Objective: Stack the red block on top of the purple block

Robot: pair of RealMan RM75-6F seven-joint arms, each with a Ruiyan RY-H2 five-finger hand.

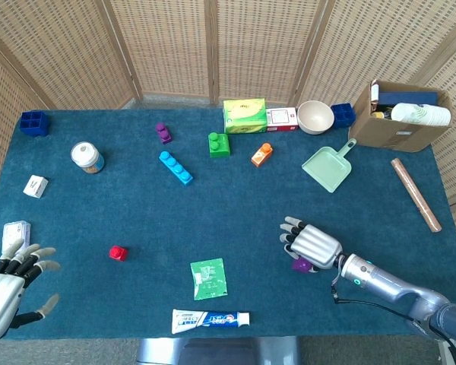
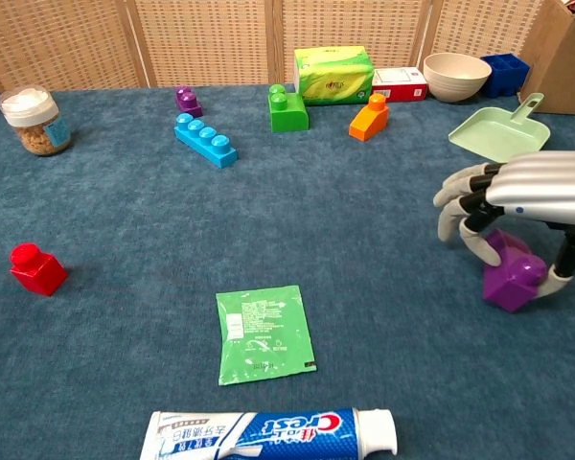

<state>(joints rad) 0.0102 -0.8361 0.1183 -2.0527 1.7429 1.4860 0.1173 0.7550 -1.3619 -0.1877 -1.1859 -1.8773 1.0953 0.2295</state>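
The small red block (image 1: pixel 118 252) (image 2: pixel 36 269) stands alone on the blue cloth at the front left. A purple block (image 1: pixel 300 265) (image 2: pixel 513 273) sits tilted on the cloth at the front right. My right hand (image 1: pixel 313 245) (image 2: pixel 517 206) arches over it, fingers curled on its left top and thumb against its right side, so it grips the block. My left hand (image 1: pixel 11 285) hovers at the table's front left corner with fingers spread and nothing in it, well left of the red block. The chest view does not show it.
A green packet (image 1: pixel 209 278) (image 2: pixel 264 333) and a toothpaste tube (image 1: pixel 211 319) (image 2: pixel 268 436) lie between the two blocks. Further back are a second small purple block (image 1: pixel 163 133), a blue brick (image 1: pixel 175 167), green (image 1: pixel 219 144) and orange (image 1: pixel 261 154) blocks, a jar (image 1: pixel 86 157) and a dustpan (image 1: pixel 330 166).
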